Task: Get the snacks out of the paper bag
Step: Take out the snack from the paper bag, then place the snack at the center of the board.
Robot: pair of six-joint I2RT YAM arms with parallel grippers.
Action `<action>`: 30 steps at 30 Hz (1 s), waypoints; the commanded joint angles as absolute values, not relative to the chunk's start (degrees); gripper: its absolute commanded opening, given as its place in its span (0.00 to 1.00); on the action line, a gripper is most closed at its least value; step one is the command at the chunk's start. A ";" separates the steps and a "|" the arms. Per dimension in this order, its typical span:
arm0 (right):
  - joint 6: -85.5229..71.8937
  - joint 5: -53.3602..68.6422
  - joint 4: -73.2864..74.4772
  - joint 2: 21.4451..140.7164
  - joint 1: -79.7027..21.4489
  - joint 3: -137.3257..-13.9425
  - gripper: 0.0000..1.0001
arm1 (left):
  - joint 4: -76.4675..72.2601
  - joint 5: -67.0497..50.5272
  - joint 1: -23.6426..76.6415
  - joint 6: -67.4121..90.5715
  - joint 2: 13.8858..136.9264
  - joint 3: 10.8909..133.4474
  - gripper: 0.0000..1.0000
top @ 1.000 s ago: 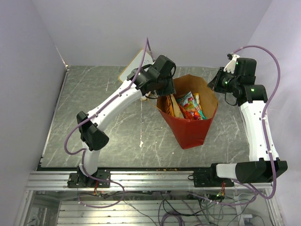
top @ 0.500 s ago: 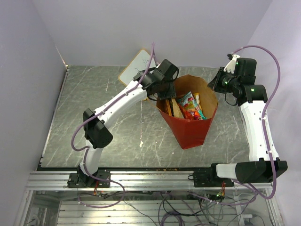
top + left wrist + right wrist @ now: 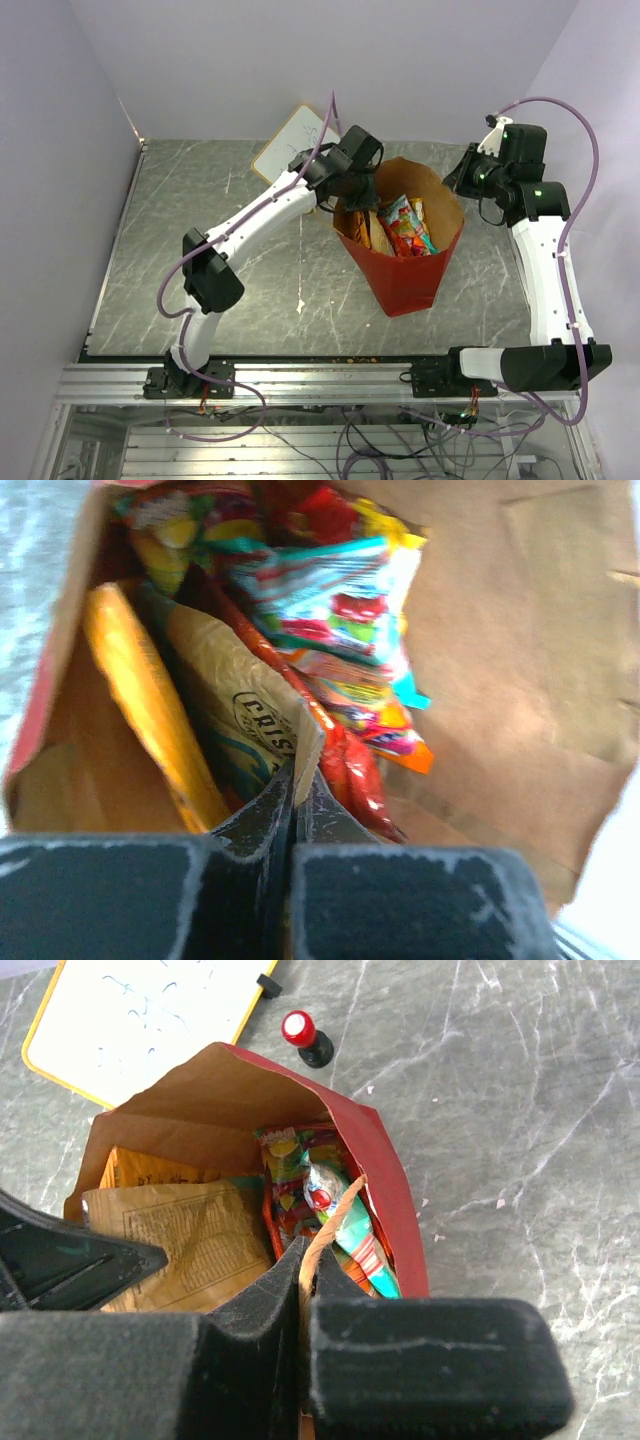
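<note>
Paper bag [image 3: 412, 278] upright on table [image 3: 180, 215], mouth open; snacks [image 3: 404, 224] inside, lower parts hidden. Right gripper [image 3: 303, 1260] clamped tight on the bag's upper rim. Left gripper [image 3: 295, 780] pinched narrow on tan packet [image 3: 232, 702] corner, contact partly obscured.

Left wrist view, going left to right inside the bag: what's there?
Flat orange packet → tan paper packet printed CRISP, corner pinched by the left gripper → shiny red packet → bare brown kraft wall of the paper bag.

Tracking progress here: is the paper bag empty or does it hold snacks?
Holds snacks: colourful packets fill the open paper bag; left gripper pinches a tan packet.
</note>
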State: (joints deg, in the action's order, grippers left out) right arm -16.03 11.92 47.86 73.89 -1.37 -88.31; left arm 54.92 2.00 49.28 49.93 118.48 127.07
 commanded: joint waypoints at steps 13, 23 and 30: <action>-19.14 4.99 48.59 67.30 -1.76 -84.64 0.00 | 19.22 -22.30 43.56 60.61 105.31 128.67 0.07; -20.48 5.09 48.91 66.04 -1.77 -82.53 0.00 | 4.38 -34.32 31.22 69.79 92.82 125.60 0.07; -19.01 3.85 49.90 66.62 -1.74 -83.88 0.00 | 2.64 -43.96 22.67 70.66 82.37 122.96 0.07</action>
State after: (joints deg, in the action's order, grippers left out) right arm -19.53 4.78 49.58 67.59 -1.58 -82.63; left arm 7.88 -35.07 24.95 70.32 88.03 122.87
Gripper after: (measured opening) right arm 0.006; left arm 0.077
